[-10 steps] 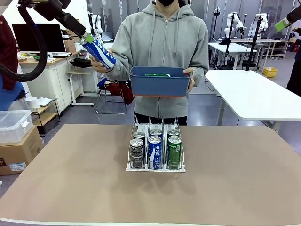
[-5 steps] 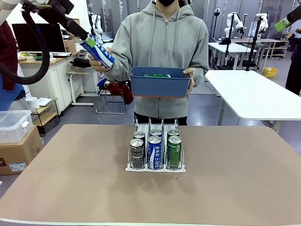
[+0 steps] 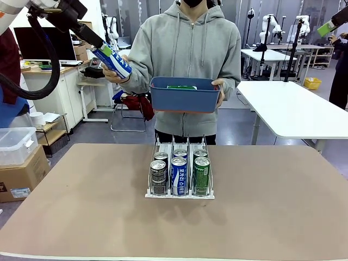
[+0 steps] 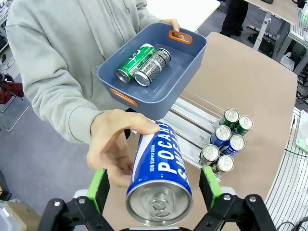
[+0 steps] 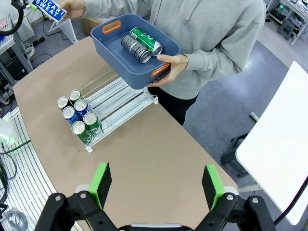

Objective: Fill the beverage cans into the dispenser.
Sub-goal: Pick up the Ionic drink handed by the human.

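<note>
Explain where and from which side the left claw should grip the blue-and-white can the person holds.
Grip the blue-and-white can on its cylindrical wall just below the silver top, which faces the left claw. Come end-on, pads on opposite sides: the person's hand covers the wall farther along.

The white left arm (image 3: 8, 12) carries a looping black cable (image 3: 48, 61) and a black end effector (image 4: 154, 186) with green pads (image 4: 98, 190).

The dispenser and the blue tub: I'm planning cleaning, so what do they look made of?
Dispenser: thin shiny rails, probably metal wire; base white. Blue tub: opaque matte moulded plastic, seemingly; rounded corners, orange handle inserts.
</note>
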Controlling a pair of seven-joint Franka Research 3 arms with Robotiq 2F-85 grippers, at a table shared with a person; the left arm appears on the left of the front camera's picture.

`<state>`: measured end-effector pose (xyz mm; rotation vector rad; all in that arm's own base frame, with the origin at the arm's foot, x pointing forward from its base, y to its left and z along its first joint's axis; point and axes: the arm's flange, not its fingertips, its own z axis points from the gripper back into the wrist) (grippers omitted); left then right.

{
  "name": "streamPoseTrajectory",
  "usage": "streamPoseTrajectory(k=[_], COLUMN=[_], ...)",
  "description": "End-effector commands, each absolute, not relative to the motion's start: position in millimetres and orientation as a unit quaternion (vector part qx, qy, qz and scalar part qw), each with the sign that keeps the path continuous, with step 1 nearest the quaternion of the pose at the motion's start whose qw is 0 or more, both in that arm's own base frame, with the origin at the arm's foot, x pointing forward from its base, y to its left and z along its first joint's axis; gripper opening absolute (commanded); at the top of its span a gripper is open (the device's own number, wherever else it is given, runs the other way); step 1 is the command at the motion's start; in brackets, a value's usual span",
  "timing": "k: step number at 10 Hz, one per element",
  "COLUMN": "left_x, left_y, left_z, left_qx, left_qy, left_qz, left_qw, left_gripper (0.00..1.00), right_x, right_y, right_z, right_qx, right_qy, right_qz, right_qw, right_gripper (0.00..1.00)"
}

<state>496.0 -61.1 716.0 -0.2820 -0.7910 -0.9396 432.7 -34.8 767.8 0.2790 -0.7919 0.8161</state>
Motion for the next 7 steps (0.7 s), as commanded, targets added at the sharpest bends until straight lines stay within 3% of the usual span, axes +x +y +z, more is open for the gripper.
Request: streamPoseTrajectory(k=[1,2,3,4,5,6,7], left_x=[494.7,496.0,495.5,496.5,496.3,495.8,495.5], left_y=[-61.2,-61.1,-61.7,-61.8,-60.4,-59.2,-58.9], left_z=[716.8,716.0,717.0,717.8,718.9,720.2,720.2], left_qx=[-0.131,-0.132,-0.135,-0.138,-0.137,-0.137,-0.137], left_qy=[-0.369,-0.370,-0.369,-0.371,-0.371,-0.372,-0.372], left_qz=[-0.441,-0.439,-0.439,-0.437,-0.437,-0.433,-0.430], left_qw=[0.807,0.808,0.808,0.808,0.808,0.809,0.811], left_gripper=[1.00,0.81,0.81,0.61,0.75,0.42,0.56], right_x=[432.3,432.3,432.3,432.3,432.3,432.3,432.3], right_y=[-36.0,-36.0,-36.0,-36.0,-36.0,-36.0,-36.0], right_z=[767.3,767.3,767.3,767.3,767.3,767.3,767.3], right_qx=[0.132,0.132,0.132,0.132,0.132,0.132,0.132], right_qy=[-0.374,-0.374,-0.374,-0.374,-0.374,-0.374,-0.374], right_qz=[0.384,0.384,0.384,0.384,0.384,0.384,0.384], right_qw=[0.834,0.834,0.834,0.834,0.834,0.834,0.834], right_gripper=[1.00,1.00,1.00,1.00,1.00,1.00,1.00])
